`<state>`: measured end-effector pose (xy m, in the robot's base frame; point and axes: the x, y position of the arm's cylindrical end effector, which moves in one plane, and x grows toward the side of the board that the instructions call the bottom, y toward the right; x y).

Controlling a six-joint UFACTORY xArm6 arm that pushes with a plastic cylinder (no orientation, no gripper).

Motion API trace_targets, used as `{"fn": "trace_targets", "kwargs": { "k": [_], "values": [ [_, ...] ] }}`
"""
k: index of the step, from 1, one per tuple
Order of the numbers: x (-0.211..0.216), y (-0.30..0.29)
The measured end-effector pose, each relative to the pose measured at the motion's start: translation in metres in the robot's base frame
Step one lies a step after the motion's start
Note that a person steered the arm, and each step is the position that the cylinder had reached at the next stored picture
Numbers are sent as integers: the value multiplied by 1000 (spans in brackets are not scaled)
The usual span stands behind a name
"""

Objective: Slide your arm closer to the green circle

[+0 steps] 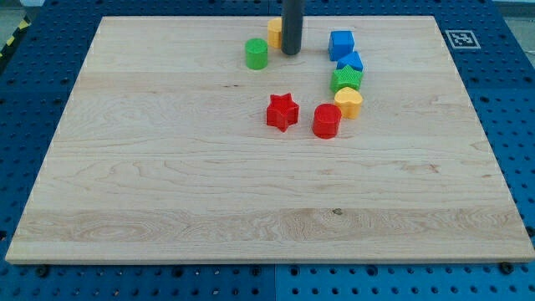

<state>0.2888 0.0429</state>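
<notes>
The green circle block [257, 53] stands near the view's top, left of centre on the wooden board [167, 184]. My tip [290, 53] is the lower end of the dark rod, a short gap to the right of the green circle, not touching it. A yellow block [274, 32] sits just behind the rod, partly hidden by it.
To the right lie a blue cube [341, 43], a second blue block [351, 61], a green star-like block [346, 79] and a yellow heart-like block [349, 102]. A red star [282, 111] and a red cylinder [327, 120] sit lower, mid-board.
</notes>
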Motion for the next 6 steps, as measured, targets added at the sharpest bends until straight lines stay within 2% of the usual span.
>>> {"fn": "trace_targets", "kwargs": {
  "k": [1,2,3,6],
  "values": [
    [40,7],
    [51,-1],
    [51,-24],
    [38,-34]
  ]
}}
